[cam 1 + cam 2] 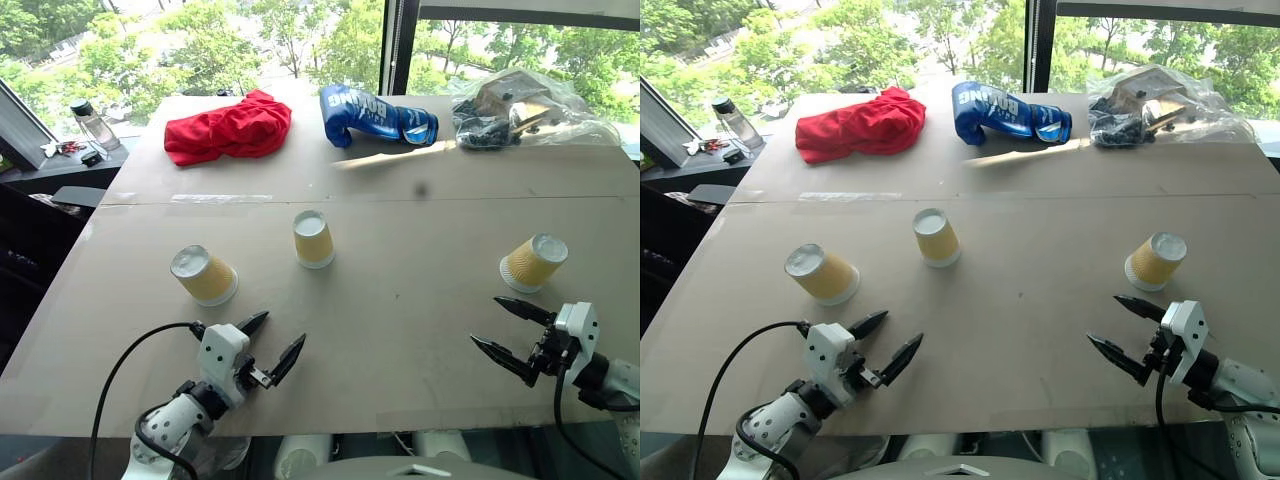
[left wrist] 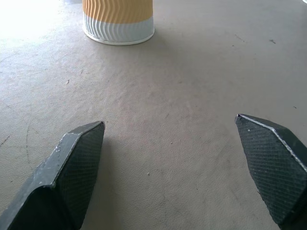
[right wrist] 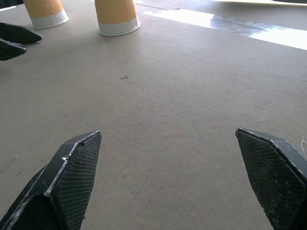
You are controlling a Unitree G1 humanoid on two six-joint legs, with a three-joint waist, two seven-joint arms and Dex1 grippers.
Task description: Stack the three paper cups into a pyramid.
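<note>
On the brown cardboard-covered table (image 1: pixel 400 300), the three paper cups are standing upside down, rims on the surface, well apart from one another: the left cup (image 1: pixel 204 275), the middle cup (image 1: pixel 313 239) and the right cup (image 1: pixel 533 263). The left gripper (image 1: pixel 277 344) is hovering near the table's front edge with its black fingers spread wide and gripping nothing; the left cup is sitting just beyond it and slightly to its left. The right gripper (image 1: pixel 512 335) is likewise gaping wide and empty, with the right cup lying just beyond its fingertips. The middle cup is standing farther back, between the two arms. At the far edge are lying a red cloth (image 1: pixel 228 130), a blue glove (image 1: pixel 375 116) and a plastic bag (image 1: pixel 525 108).
</note>
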